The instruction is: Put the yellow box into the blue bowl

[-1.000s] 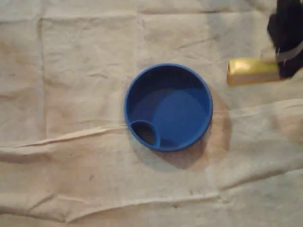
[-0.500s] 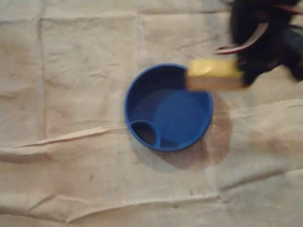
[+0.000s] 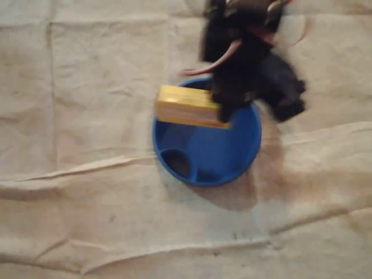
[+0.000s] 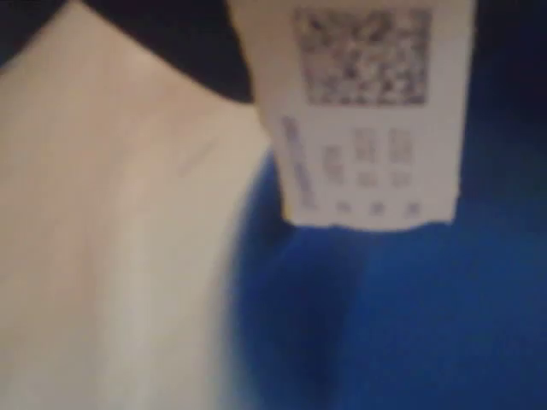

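A: Overhead view, left to right: cloth point(image 3: 87, 116), then yellow box point(image 3: 187, 106) held above the blue bowl point(image 3: 224, 154), its left end over the upper-left rim, gripper point(image 3: 224, 110) clamped on its right end.

B: Risk?

A: If let go here, the box could likely catch the rim and tip out onto the cloth. Wrist view agrees: cloth point(image 4: 111, 239) left, box point(image 4: 367, 111) near the bowl point(image 4: 410, 325) edge.

Box point(image 3: 187, 107) over upper-left rim of bowl point(image 3: 232, 152) in overhead view, bowl on cloth point(image 3: 87, 87)
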Robot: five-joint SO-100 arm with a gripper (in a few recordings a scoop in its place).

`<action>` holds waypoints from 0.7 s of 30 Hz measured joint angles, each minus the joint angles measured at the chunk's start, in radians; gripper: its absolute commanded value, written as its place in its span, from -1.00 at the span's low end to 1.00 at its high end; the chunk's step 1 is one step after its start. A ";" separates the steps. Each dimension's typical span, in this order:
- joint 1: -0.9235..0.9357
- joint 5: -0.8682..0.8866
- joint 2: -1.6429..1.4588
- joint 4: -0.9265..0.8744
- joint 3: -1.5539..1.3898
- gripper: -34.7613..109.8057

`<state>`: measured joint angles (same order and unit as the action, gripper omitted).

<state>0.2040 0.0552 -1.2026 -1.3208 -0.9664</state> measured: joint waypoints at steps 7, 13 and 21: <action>0.021 -0.003 0.044 0.143 0.000 -0.52; 0.020 -0.005 0.048 0.163 0.000 -0.52; -0.006 -0.005 0.048 0.095 0.000 -0.47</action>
<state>0.1979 0.0506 -1.1551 -1.2257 -0.9664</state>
